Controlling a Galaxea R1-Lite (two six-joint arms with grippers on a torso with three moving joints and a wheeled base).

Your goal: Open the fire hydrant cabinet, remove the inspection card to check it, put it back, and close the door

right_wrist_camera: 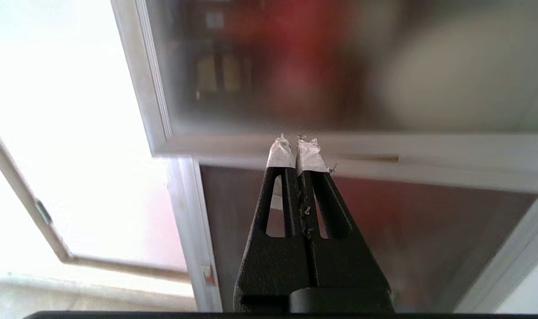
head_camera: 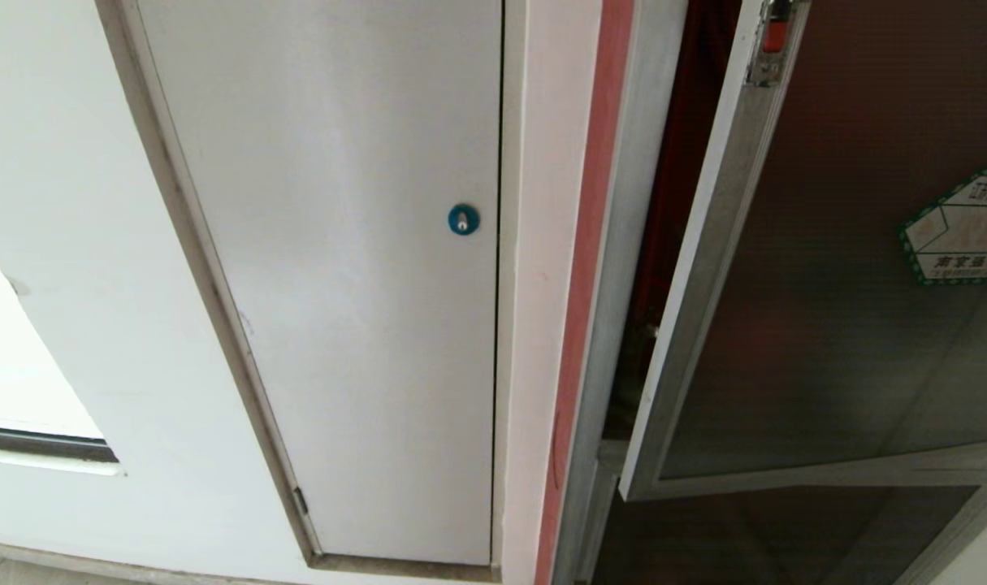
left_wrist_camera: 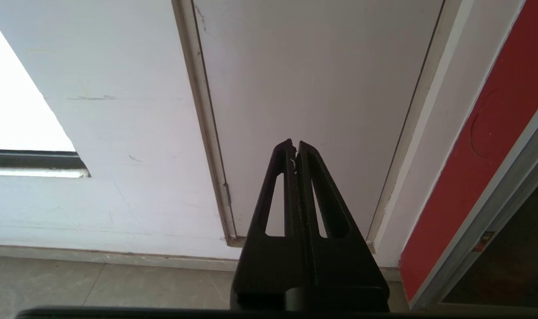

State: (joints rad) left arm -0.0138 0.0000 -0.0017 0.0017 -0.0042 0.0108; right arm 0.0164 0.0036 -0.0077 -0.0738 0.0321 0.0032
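Head view is showing me the door (head_camera: pixel 834 325) standing ajar at the right edge of the fire hydrant cabinet (head_camera: pixel 623 268), red interior peeking through; I am seeing the inspection card on the glass. Both grippers are sitting pinched closed and empty, the right gripper (right_wrist_camera: pixel 296 148) facing the door's lower frame, the left gripper (left_wrist_camera: pixel 294 148) idling before the plain white door (head_camera: pixel 339 284). I am judging either the opening or the closing unfinished.

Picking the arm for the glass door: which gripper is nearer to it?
Right. The right gripper points at the glass door, near its bottom frame. The left gripper faces the white door beside the cabinet.
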